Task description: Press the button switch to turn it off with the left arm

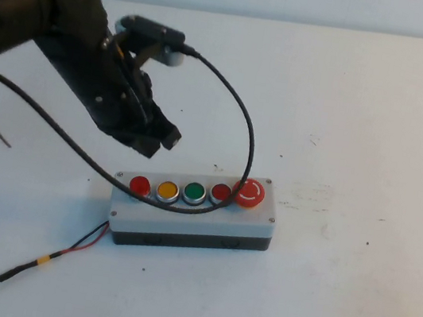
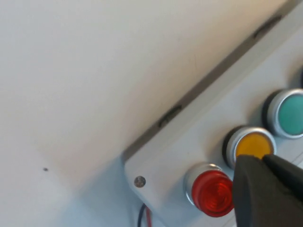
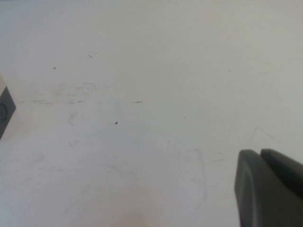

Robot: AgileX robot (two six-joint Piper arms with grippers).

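Observation:
The button switch (image 1: 140, 186) is a small bright-red translucent pushbutton with a silver rim. It sits at the left end of the button row on the grey box (image 1: 194, 216). My left gripper (image 1: 160, 139) is shut and empty. It hangs just above and behind the box's left end, apart from the button. In the left wrist view the shut fingertips (image 2: 262, 160) sit close beside the red button (image 2: 213, 193) and partly cover the yellow one (image 2: 251, 143). My right gripper (image 3: 259, 153) is shut and empty over bare table; it does not show in the high view.
The row continues with yellow (image 1: 167, 192), green (image 1: 194, 193), a darker small red button (image 1: 221, 192) and a big red mushroom button (image 1: 250, 192). The arm's black cable (image 1: 245, 124) loops down across the box top. Red and black wires (image 1: 60, 251) leave the box's left end.

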